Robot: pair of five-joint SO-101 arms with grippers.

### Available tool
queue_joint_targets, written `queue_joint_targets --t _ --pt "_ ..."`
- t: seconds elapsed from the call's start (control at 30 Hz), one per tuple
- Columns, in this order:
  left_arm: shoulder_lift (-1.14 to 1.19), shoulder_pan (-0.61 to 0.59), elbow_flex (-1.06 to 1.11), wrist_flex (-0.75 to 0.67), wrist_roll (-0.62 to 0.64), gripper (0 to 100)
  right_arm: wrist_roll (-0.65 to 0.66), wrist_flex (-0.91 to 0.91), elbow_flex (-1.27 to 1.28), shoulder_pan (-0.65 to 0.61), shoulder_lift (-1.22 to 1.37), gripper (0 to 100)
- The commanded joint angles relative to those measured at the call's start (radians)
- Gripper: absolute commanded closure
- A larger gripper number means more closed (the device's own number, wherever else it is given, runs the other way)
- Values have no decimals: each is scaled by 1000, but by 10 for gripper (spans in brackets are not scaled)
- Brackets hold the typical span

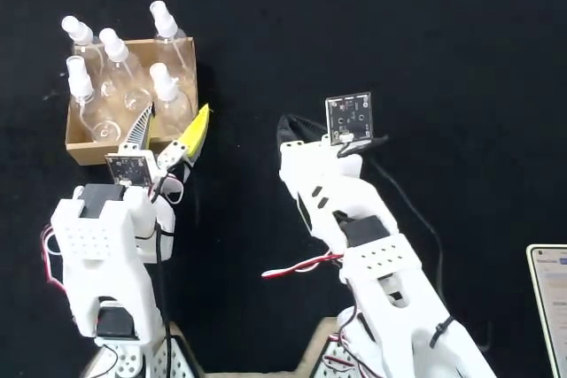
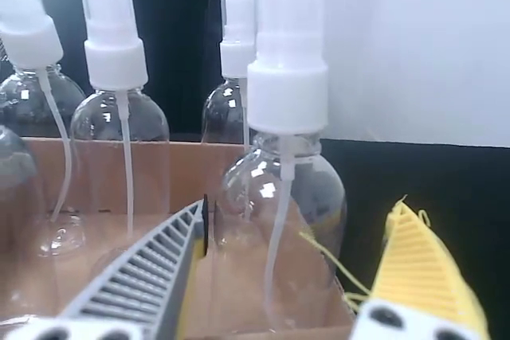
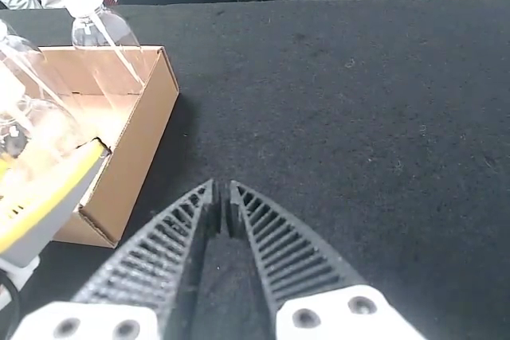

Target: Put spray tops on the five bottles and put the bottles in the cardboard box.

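Five spray bottles [image 1: 115,68], tops on, all stand in the cardboard box [image 1: 84,150]. Left end effector [image 1: 175,112] released, fingers spread either side of the nearest bottle [image 2: 279,220], yellow one apparently outside the box wall. Right end effector [image 3: 221,189] clenched, empty, over the table [image 1: 443,59]. Judgement: back the left straight out, fingers wide, without snagging bottle or box.

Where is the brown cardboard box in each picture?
High view: brown cardboard box in the upper left, full of clear spray bottles.
Left wrist view: its wall shows behind the bottles.
Right wrist view: its side wall faces the camera.
Shared landmark: the yellow gripper finger beside the box.
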Motion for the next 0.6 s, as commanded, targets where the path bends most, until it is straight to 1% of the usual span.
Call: queue_joint_targets --t 0.0,0.07,0.2,0.27,0.4,0.57 --pt "-18 -12 7 -23 11 667 9 5 -10 -12 7 984" --pt "-18 -12 7 -25 11 667 9 5 -10 -12 7 984" --pt "-18 -4 53 -94 11 668 9 5 -10 -12 7 984" --pt "-25 -2 74 -98 9 668 9 5 -10 -12 7 984" --pt "-87 -24 113 -98 12 670 9 5 -10 -12 7 984" --pt "-222 -31 239 -98 72 671 9 5 -10 -12 7 984"
